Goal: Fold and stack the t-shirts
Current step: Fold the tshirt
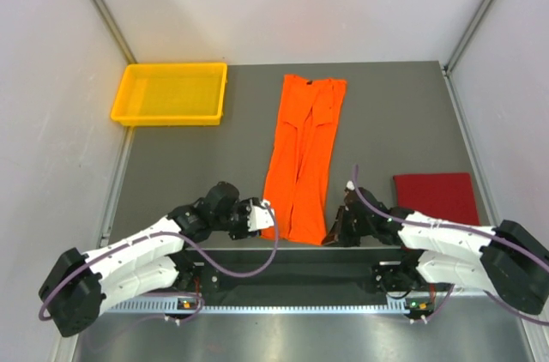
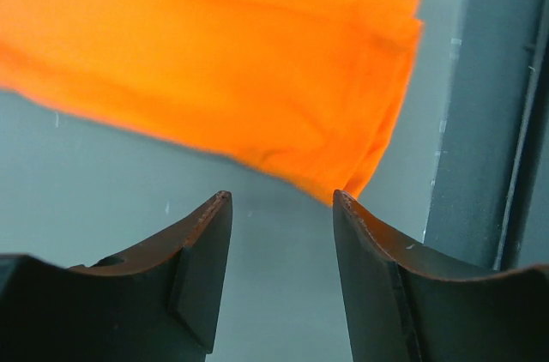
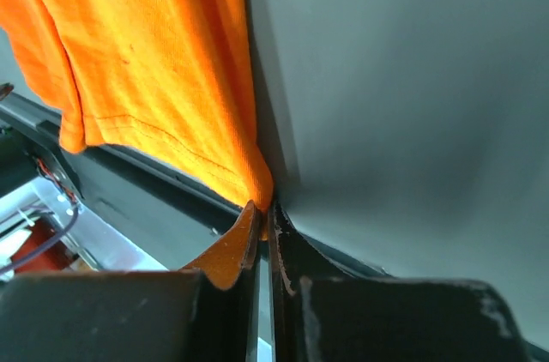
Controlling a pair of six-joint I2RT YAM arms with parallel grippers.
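The orange t-shirt (image 1: pixel 304 154) lies folded into a long strip down the middle of the table. My right gripper (image 1: pixel 329 233) is shut on its near right corner (image 3: pixel 257 186), pinching the hem. My left gripper (image 1: pixel 268 213) is open at the strip's near left corner; in the left wrist view its fingertips stand just short of the cloth edge (image 2: pixel 343 175), holding nothing. The dark red t-shirt (image 1: pixel 435 197) lies folded flat at the right, beside my right arm.
A yellow plastic tray (image 1: pixel 171 93) stands at the back left. The table's near edge with a dark rail (image 1: pixel 283 269) runs just to the near side of both grippers. Grey walls close in on both sides.
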